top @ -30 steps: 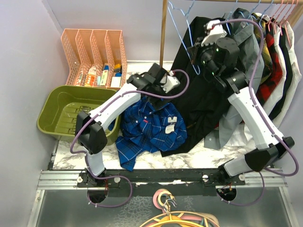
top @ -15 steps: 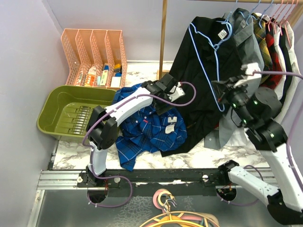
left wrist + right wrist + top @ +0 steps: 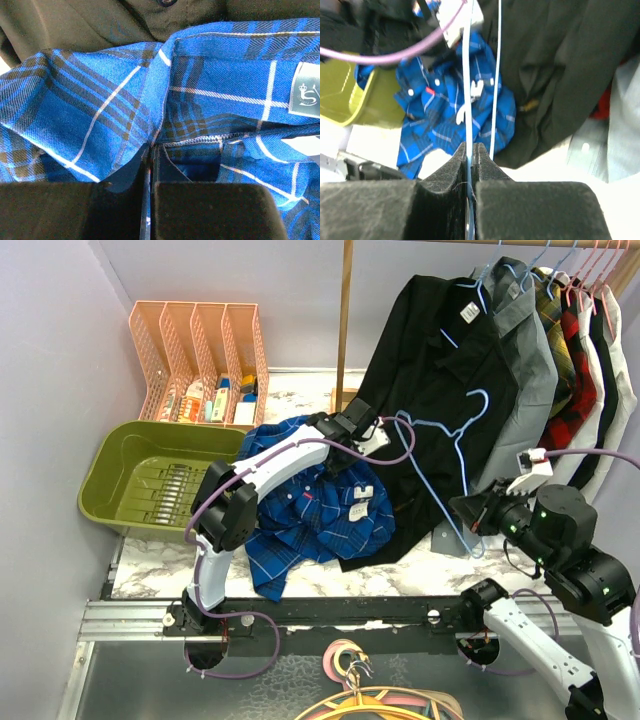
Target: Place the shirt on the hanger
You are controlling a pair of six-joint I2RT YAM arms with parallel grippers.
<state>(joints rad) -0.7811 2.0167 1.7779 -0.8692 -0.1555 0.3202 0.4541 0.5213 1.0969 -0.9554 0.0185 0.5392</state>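
shirt: royal-blue plaid, white and dark lines | hanger: light blue | tub: olive green | rack: light brown

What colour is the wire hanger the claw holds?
Light blue. The hanger shows best in the top external view.

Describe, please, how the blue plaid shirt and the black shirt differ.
The blue plaid shirt is checked with white lines; the black shirt is plain. The blue plaid shirt lies crumpled on the table, pinched by the left gripper; the black shirt hangs from the rack. Both are button-up shirts.

No legible text; collar label on shirt unreadable.
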